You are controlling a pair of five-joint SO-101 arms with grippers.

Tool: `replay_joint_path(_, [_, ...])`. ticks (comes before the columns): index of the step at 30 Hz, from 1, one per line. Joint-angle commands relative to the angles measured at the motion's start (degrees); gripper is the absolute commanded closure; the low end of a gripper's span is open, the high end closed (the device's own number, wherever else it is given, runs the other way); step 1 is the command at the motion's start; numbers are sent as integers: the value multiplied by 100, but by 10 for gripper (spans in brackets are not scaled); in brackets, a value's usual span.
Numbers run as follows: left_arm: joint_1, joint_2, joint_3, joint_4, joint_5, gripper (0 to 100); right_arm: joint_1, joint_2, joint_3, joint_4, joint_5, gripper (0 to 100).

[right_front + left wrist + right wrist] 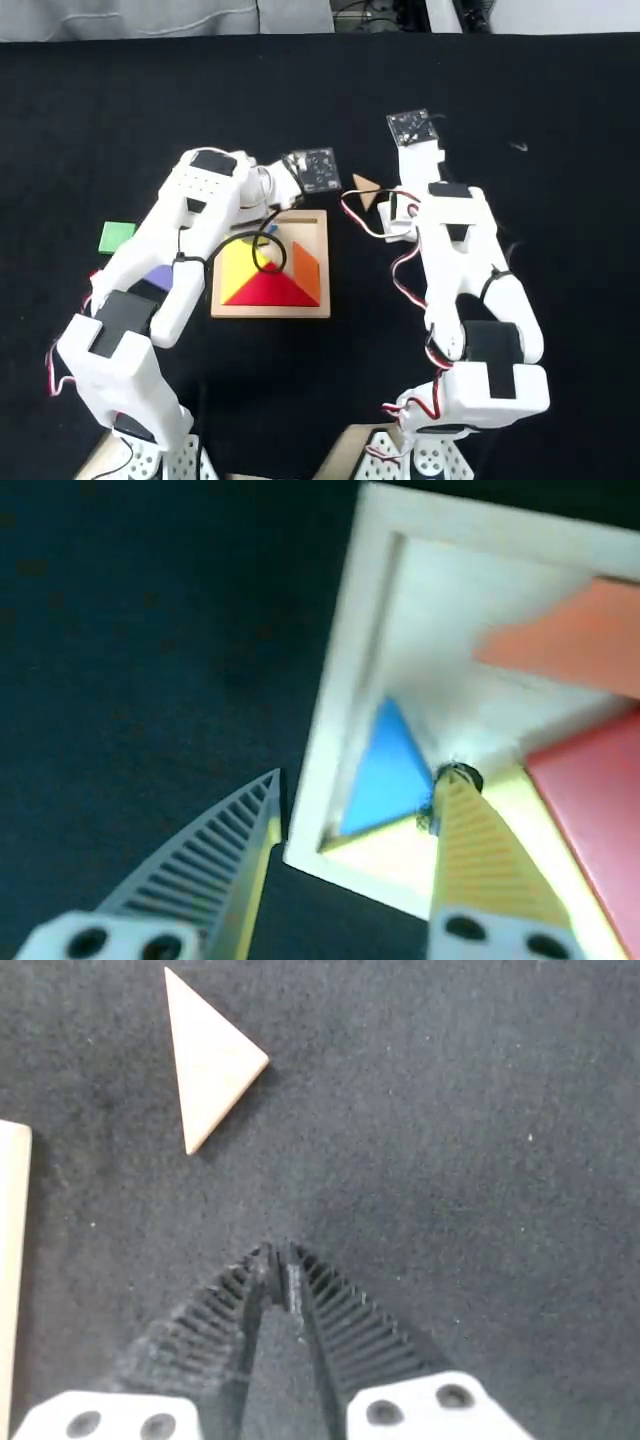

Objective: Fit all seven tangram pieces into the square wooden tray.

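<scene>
The square wooden tray [318, 262] lies mid-table with a yellow [235, 268], a red [272, 290] and an orange piece [305, 266] in it. In the left wrist view a blue triangle [390, 765] lies in a tray corner [345, 695]. My left gripper [365, 777] is open astride that corner's wall. One fingertip [455, 780] rests inside by the blue triangle and the other stays outside. My right gripper [276, 1257] is shut and empty on the cloth, a little short of a tan triangle [210, 1060] [365, 190].
A green square [117, 236] lies on the black cloth left of the left arm. A purple piece [158, 278] shows partly under that arm. The tray's edge [10, 1260] is close beside my right gripper.
</scene>
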Motion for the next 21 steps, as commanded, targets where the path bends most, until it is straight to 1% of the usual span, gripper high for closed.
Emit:
replay_joint_path(1, [-4,35,-154,-448,316,755,35,-31,-330,-97,26,987])
replay_joint_path(4, [-22,264,-136,-571,316,755,35,-31,-330,-97,26,987])
replay_joint_path(10, [-57,527,-251,-563,264,755,35,-31,-330,-97,26,987])
replay_joint_path(15, [-338,545,-409,-554,237,755,35,-31,-321,-97,26,987])
replay_joint_path(21, [-488,484,-426,-404,237,754,35,-31,-321,-97,35,987])
